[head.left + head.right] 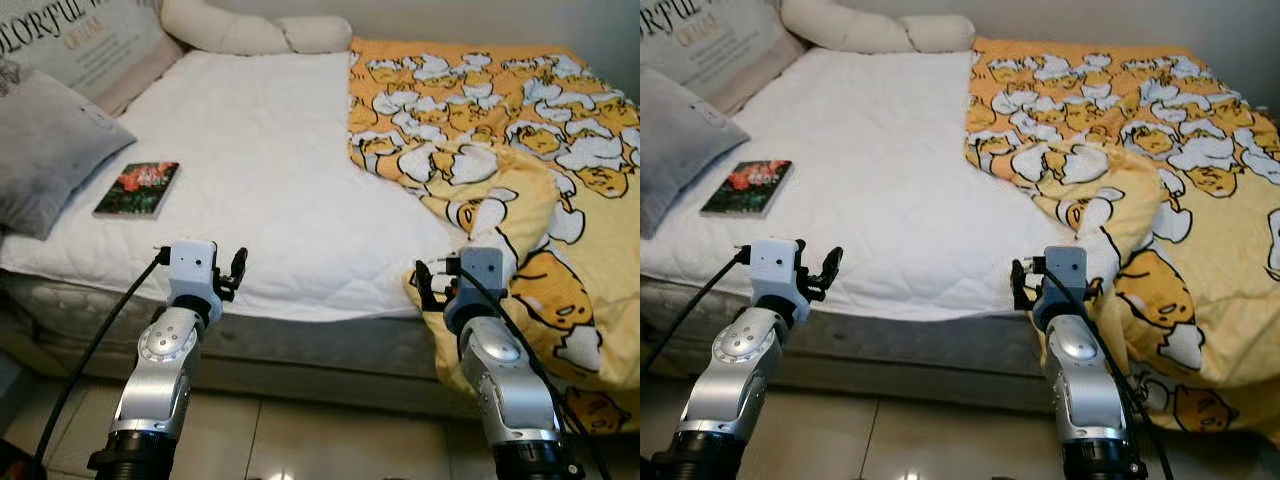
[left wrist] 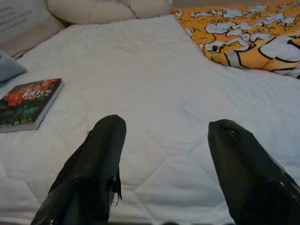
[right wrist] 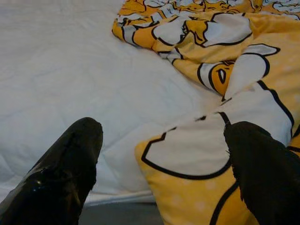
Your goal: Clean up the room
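Observation:
An orange cartoon-print blanket (image 1: pixel 520 150) lies crumpled over the right half of a white bed (image 1: pixel 250 150), its edge hanging off the front. A book (image 1: pixel 138 188) with a red and green cover rests on the sheet at the left. My left gripper (image 1: pixel 228 275) is open at the bed's front edge, to the right of the book and nearer than it. My right gripper (image 1: pixel 432 282) is open at the hanging blanket corner (image 3: pixel 187 159), which lies between its fingers without contact that I can see.
A grey pillow (image 1: pixel 45 150) and a printed cushion (image 1: pixel 85 40) sit at the left head of the bed, with a cream bolster (image 1: pixel 255 30) along the far edge. Tiled floor (image 1: pixel 330 440) lies below the mattress side.

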Tool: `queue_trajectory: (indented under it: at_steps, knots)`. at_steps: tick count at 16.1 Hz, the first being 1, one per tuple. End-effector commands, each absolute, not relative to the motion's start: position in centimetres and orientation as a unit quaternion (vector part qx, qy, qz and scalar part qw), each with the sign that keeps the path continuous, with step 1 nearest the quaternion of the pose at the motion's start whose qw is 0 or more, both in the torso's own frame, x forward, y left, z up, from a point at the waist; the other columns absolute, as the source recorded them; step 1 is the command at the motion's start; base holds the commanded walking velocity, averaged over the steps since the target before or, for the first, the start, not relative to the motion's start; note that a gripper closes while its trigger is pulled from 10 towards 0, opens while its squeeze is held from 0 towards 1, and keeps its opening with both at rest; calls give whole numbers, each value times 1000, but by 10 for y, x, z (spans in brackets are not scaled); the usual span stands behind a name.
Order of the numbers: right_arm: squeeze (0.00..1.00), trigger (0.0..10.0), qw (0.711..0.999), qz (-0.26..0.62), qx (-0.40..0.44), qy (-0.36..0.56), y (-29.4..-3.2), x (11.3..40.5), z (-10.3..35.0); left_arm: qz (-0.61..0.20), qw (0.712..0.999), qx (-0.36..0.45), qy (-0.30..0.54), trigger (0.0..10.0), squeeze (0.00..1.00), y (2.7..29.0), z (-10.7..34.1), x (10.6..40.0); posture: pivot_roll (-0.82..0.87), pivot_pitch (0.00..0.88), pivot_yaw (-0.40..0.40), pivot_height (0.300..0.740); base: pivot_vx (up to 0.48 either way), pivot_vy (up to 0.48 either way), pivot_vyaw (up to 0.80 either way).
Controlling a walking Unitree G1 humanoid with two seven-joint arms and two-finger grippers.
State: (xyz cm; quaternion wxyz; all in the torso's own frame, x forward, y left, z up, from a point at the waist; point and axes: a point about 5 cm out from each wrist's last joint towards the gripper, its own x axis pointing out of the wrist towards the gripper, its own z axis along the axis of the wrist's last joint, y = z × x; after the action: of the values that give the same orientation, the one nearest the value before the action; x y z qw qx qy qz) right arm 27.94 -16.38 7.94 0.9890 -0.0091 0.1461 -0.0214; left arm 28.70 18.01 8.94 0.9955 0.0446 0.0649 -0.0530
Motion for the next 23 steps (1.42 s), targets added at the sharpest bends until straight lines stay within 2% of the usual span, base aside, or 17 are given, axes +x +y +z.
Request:
queue_trajectory:
  at_steps: [1, 9, 12, 15, 18, 20, 21, 23]
  knots:
    - [0, 10000, 991, -16, -12, 134, -162, 282, 84, -59, 995, 48, 59, 10000, 0, 180, 92, 289, -79, 0, 27, 740, 349, 0, 0]
    - [0, 10000, 990, 29, -20, 137, -148, 282, 83, -65, 995, 49, 61, 10000, 0, 181, 93, 290, -78, 0, 28, 740, 358, 0, 0]
    - [0, 10000, 990, 32, -22, 136, -147, 281, 83, -66, 995, 49, 61, 10000, 0, 181, 93, 290, -78, 0, 29, 740, 365, 0, -715]
    - [0, 10000, 990, 36, -32, 135, -147, 281, 84, -69, 994, 51, 61, 10000, 0, 181, 93, 290, -77, 0, 28, 740, 358, 0, 0]
    - [0, 10000, 989, 40, -45, 138, -147, 281, 86, -104, 991, 63, 60, 10000, 0, 177, 94, 286, -81, 0, 30, 740, 0, 0, 0]
    - [0, 10000, 986, 40, -35, 159, -149, 276, 81, -137, 983, 99, 67, 10000, 0, 175, 92, 280, -78, 0, 34, 740, 0, 0, 0]
    - [1000, 10000, 979, 62, -36, 191, -150, 268, 67, -164, 974, 133, 79, 10000, 0, 178, 90, 274, -77, 0, 37, 740, 0, 0, 0]
    - [1000, 10000, 967, 59, -64, 240, -155, 266, 55, -181, 968, 153, 88, 10000, 0, 186, 93, 272, -70, 0, 34, 740, 0, 0, 0]
